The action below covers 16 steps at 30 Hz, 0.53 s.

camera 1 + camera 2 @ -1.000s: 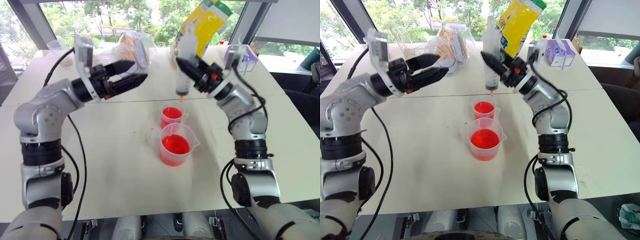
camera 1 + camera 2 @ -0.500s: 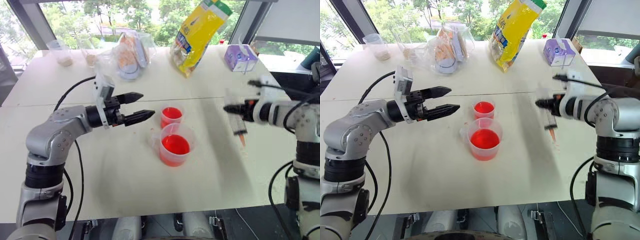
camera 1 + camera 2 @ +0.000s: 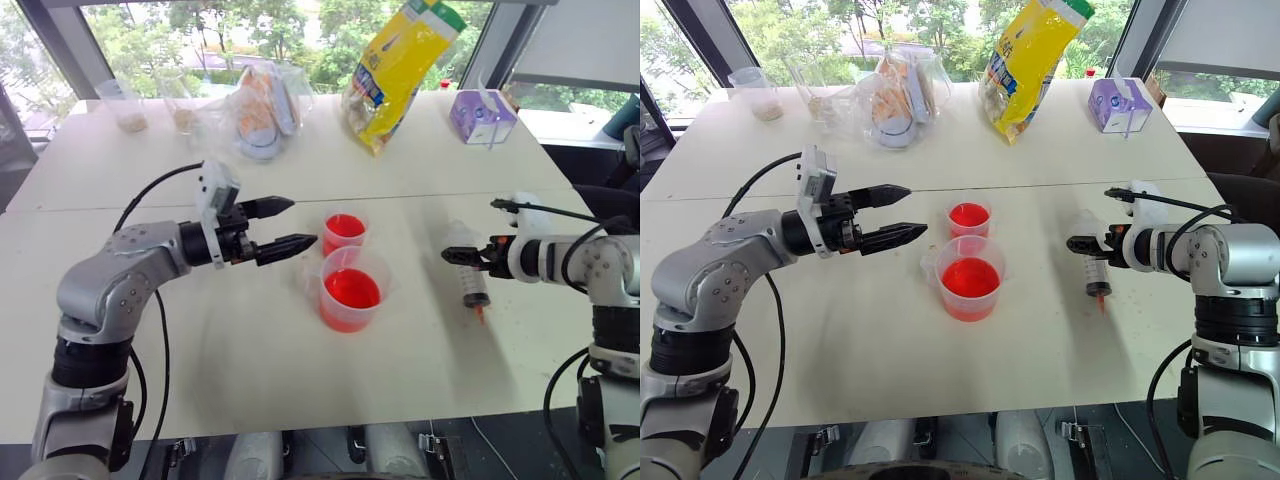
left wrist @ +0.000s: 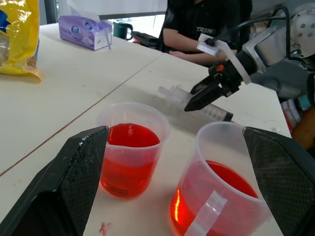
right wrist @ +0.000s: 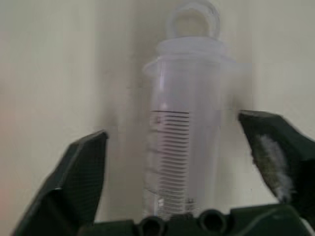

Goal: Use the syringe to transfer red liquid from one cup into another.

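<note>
Syringe (image 3: 1096, 270) flat on table (image 3: 1040, 380); right tool (image 3: 1080, 246) spread over it; left tool (image 3: 902, 213) spread beside cups.

I look over a broad cream-white tabletop (image 3: 250, 400) with a thin seam running across its middle. Beyond its far edge stand tall windows with dark slanted frames (image 3: 60, 45), green trees bright with daylight behind them, and a pale roller blind (image 3: 585, 40) at the right

Office-like test room by large windows

A wide white counter (image 3: 840, 360) fills the frame; window glass with trees (image 3: 820, 25) runs along the top, a purple tissue box (image 3: 1118, 104) upper right.
</note>
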Available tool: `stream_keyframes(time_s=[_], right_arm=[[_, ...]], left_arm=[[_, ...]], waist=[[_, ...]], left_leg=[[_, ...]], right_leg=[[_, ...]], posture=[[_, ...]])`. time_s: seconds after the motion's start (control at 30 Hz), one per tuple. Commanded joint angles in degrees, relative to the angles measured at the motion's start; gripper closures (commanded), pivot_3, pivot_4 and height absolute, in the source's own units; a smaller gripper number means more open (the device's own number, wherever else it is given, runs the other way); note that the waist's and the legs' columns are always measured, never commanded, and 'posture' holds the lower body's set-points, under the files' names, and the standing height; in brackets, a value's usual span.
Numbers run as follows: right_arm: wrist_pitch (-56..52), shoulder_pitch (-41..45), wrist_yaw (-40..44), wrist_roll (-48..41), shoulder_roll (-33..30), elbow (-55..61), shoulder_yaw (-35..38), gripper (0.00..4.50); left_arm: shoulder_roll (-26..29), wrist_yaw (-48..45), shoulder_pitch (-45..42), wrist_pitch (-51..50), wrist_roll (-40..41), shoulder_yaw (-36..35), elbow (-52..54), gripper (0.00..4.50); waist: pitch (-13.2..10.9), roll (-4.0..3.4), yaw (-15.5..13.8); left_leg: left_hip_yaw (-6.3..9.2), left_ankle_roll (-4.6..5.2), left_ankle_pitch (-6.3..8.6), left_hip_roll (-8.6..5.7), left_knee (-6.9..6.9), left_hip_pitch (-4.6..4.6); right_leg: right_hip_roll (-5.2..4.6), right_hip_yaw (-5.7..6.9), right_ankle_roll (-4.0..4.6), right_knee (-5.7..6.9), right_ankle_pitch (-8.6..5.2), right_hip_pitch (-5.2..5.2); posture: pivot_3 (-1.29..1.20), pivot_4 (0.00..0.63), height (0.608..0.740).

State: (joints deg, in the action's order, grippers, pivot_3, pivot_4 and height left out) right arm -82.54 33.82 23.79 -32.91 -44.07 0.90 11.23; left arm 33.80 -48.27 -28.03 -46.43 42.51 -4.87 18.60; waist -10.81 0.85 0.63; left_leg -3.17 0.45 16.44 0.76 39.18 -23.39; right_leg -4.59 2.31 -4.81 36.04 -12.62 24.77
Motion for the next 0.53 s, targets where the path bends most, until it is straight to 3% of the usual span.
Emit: stream_keyframes(time_s=[0.03,0.3,0.53], right_arm=[[2.64,-1.57,6.06,-2.93,-5.17,9.27,1.57,0.07],[9.86,-12.12,25.26,-13.96,-17.57,28.03,11.90,0.07],[10.80,-17.94,28.44,-17.51,-21.66,32.13,19.21,0.07]], left_arm=[[1.17,-0.15,-0.21,-0.45,1.48,-0.85,2.23,0.00],[5.02,-0.45,0.94,-1.11,2.56,-2.63,3.02,0.00],[8.65,0.01,3.67,-3.75,6.02,-5.69,5.64,0.00]], waist=[[0.00,0.00,0.00],[0.00,0.06,-0.11],[-0.01,0.07,-0.06]], left_leg=[[0.00,0.00,0.00,0.00,0.00,0.00],[0.06,0.01,0.01,0.02,-0.02,0.00],[0.02,0.00,0.01,0.03,0.02,0.03]], right_leg=[[0.00,0.00,0.00,0.00,0.00,0.00],[0.01,0.04,-0.05,-0.05,-0.04,-0.03],[-0.01,0.02,0.08,-0.10,-0.11,-0.08]], posture=[[0.00,0.150,0.740],[0.00,0.150,0.740],[0.00,0.150,0.740]])
